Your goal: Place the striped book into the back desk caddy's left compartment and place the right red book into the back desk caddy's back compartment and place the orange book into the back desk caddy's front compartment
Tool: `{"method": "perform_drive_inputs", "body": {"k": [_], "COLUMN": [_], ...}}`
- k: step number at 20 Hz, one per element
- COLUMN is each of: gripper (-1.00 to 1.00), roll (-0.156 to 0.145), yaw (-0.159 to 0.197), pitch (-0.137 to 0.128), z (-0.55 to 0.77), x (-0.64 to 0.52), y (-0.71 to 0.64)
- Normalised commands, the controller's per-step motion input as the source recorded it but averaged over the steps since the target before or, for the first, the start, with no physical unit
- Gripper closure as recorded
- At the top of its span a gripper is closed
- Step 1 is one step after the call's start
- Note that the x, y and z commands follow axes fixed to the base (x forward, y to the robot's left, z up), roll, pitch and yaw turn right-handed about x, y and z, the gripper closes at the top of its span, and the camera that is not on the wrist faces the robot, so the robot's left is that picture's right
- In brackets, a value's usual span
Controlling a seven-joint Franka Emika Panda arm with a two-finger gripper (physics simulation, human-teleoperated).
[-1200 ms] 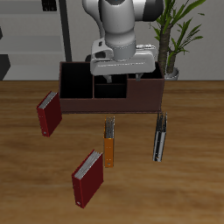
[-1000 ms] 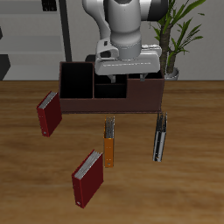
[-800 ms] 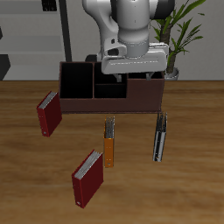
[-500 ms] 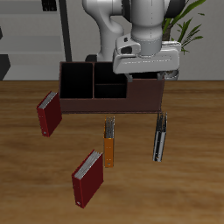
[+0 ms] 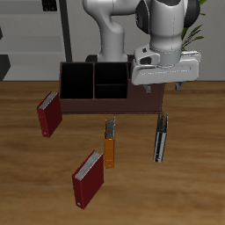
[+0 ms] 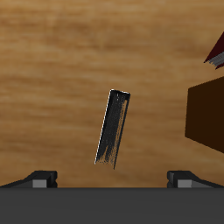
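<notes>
Wood-grain counter carries all the things, with free surface between them. At its back stands the back desk caddy, long and dark, its open top showing the dividers. The end of the caddy toward the plant is hidden by the robot's hand, so the right compartment cannot be seen. The back compartment and the front compartment show dark inside, with no book visible in them.

The claw hangs above the counter, over the caddy's end and above the far end of the striped book. In the wrist view both fingertips stand wide apart with nothing between them, and the striped book stands on edge below, a little slanted, with bare wood all around its edges.

The orange book lies just before the caddy's front wall, well apart from the striped one. One red book leans by the caddy's other end; the second red book lies nearer the front edge.
</notes>
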Motion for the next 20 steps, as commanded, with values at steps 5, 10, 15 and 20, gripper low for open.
{"method": "perform_drive_inputs", "body": {"k": [5,10,15,20], "gripper": [-1.00,-1.00,-1.00,-1.00], "roll": [-0.031,-0.003,0.008,-0.020], "yaw": [-0.033,-0.015,0.001,-0.051], "pitch": [0.001,-0.015,-0.006,-0.028], "z": [-0.22,-0.35,-0.30,-0.16], "x": [0.30,0.34,0.04,-0.01], "y": [0.09,0.06,-0.01,-0.14]}}
